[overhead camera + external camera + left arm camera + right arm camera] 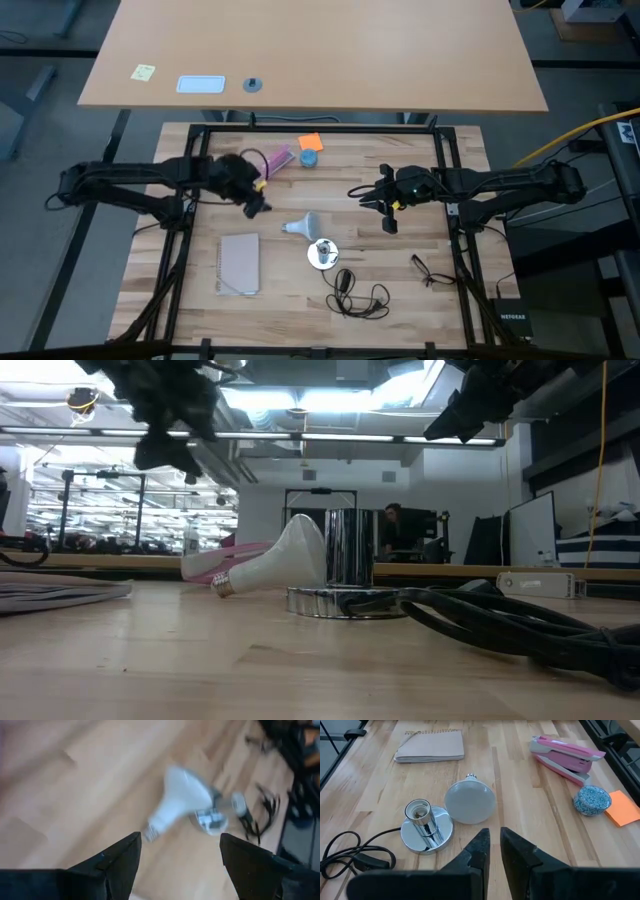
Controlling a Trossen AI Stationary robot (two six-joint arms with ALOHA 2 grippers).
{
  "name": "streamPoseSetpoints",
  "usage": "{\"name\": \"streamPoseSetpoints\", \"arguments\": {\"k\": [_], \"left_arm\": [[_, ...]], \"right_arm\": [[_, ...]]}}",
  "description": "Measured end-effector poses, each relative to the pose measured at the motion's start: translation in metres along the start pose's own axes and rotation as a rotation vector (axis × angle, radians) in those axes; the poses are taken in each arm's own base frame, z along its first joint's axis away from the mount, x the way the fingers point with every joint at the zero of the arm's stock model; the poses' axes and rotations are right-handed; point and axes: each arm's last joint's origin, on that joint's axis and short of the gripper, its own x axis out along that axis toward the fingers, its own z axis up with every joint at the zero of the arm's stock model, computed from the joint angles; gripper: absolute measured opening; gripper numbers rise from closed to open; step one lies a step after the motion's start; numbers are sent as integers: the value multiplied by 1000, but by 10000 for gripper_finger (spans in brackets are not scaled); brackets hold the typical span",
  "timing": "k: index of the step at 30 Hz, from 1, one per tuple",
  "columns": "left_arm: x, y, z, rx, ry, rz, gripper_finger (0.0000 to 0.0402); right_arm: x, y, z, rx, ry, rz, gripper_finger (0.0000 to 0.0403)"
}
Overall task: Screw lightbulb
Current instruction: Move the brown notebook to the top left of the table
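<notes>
Frosted white lightbulb [303,227] lies on its side mid-table in the high view, touching the silver lamp base [322,254]; left gripper [258,196] hovers just up-left of it, right gripper [386,214] off to its right. Low view: bulb [275,563] rests against the base's upright socket [349,548]. Left wrist view: fingers [120,862] spread wide above the bulb [180,800]. Right wrist view: fingers [477,851] nearly together, holding nothing, bulb [469,800] ahead.

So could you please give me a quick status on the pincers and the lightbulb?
Left pincer open, above table, aimed at lightbulb. Right pincer nearly shut, empty, aloft. Lightbulb on its side against lamp base, socket empty. Nothing blocking.
</notes>
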Motion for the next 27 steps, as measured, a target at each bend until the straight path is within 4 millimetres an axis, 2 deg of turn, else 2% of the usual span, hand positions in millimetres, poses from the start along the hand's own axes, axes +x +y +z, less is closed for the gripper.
{"name": "streamPoseSetpoints", "arguments": {"k": [11, 18, 27], "left_arm": [[15, -33, -39, -69, 179, -28, 263], [37, -49, -68, -19, 317, 17, 263], [66, -60, -106, 18, 468, 120, 263]], "right_arm": [[0, 0, 0, 2, 1, 0, 50], [0, 0, 0, 3, 3, 0, 50], [0, 0, 0, 3, 2, -2, 50]]}}
